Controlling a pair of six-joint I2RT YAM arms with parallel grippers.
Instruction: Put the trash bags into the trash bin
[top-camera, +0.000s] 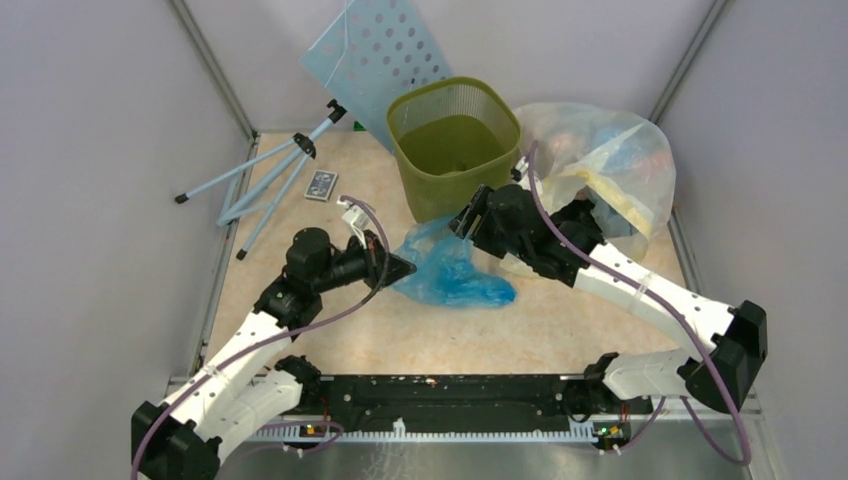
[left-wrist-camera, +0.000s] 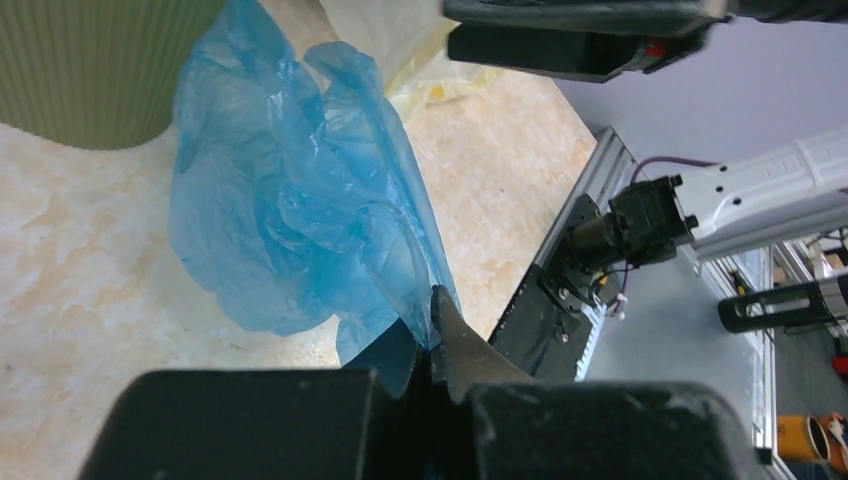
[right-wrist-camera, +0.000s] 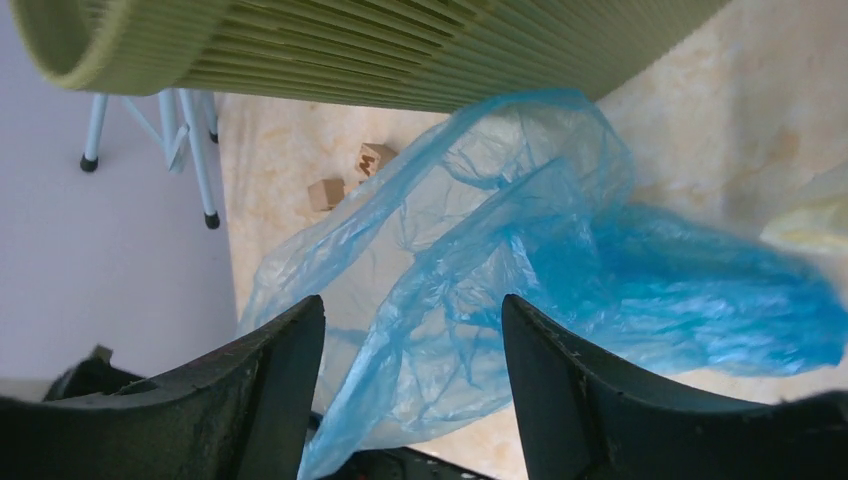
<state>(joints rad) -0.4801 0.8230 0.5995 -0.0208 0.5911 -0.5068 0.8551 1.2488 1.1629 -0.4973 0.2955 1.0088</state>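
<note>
The light-blue trash bag (top-camera: 455, 272) hangs from my left gripper above the table just in front of the olive-green trash bin (top-camera: 440, 195). My left gripper (top-camera: 405, 268) is shut on the bag's left edge; in the left wrist view the jaws (left-wrist-camera: 435, 300) pinch the blue plastic (left-wrist-camera: 290, 190), with the bin's wall (left-wrist-camera: 90, 70) beyond. My right gripper (top-camera: 462, 222) is open, above the bag's far end, next to the bin's front wall. In the right wrist view its open gripper (right-wrist-camera: 412, 305) has the bag (right-wrist-camera: 520, 230) between and below the fingers, and the bin (right-wrist-camera: 400, 50) lies above.
A large clear yellowish bag of colourful items (top-camera: 600, 165) sits right of the bin. A perforated light-blue panel (top-camera: 385, 50) leans behind it. A blue tripod (top-camera: 270, 175) and a small card (top-camera: 321, 185) lie at the left. Small wooden blocks (right-wrist-camera: 350, 175) lie near the tripod.
</note>
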